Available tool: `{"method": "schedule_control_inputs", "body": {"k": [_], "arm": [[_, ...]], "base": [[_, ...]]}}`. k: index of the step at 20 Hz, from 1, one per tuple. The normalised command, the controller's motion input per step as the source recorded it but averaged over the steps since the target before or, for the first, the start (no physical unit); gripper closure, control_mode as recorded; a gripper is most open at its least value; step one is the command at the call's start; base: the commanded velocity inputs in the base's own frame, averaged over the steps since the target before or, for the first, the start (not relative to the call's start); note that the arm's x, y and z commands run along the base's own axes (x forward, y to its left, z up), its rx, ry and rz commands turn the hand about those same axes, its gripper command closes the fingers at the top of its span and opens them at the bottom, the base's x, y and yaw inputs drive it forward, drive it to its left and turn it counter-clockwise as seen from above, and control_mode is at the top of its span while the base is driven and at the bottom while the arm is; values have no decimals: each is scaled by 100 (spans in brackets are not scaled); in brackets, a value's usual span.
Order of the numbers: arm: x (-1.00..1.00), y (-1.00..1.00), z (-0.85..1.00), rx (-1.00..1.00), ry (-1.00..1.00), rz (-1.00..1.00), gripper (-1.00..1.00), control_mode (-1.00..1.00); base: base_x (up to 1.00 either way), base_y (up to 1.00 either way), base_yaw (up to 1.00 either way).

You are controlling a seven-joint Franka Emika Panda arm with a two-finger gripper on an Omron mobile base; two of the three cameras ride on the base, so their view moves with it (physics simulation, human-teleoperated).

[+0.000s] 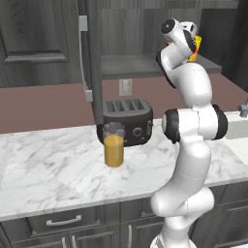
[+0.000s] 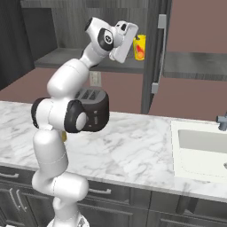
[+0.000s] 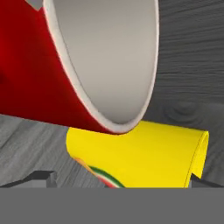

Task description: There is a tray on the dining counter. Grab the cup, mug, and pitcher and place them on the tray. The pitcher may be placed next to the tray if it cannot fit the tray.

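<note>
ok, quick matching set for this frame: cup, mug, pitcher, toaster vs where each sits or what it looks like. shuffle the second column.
Things:
1. cup
2. mug
3. pitcher
4. toaster

Descriptions:
A. on the marble worktop, amber for most of its height
B. red outside, pale grey inside, close to the hand camera
C. black, with slots on top, behind the amber vessel
D. yellow, up on the dark shelf past the raised hand

Pairs: 1-D, 2-B, 3-A, 4-C
</note>
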Motion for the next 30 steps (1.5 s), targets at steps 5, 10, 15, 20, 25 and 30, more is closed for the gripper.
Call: {"method": "schedule_control_inputs", "body": {"k": [5,10,15,20,25,30], "arm": [[-14,0,-26,0,4,0,-100,-100],[-2,0,-32,0,6,0,100,-100],[0,0,-26,0,5,0,100,-100],[-2,0,-23,0,0,0,100,-100],[0,0,-24,0,1,0,100,-100],[-7,0,-23,0,0,0,100,-100]], "base": [[0,0,0],[0,0,0],[0,0,0],[0,0,0],[0,0,0],[0,0,0]]}}
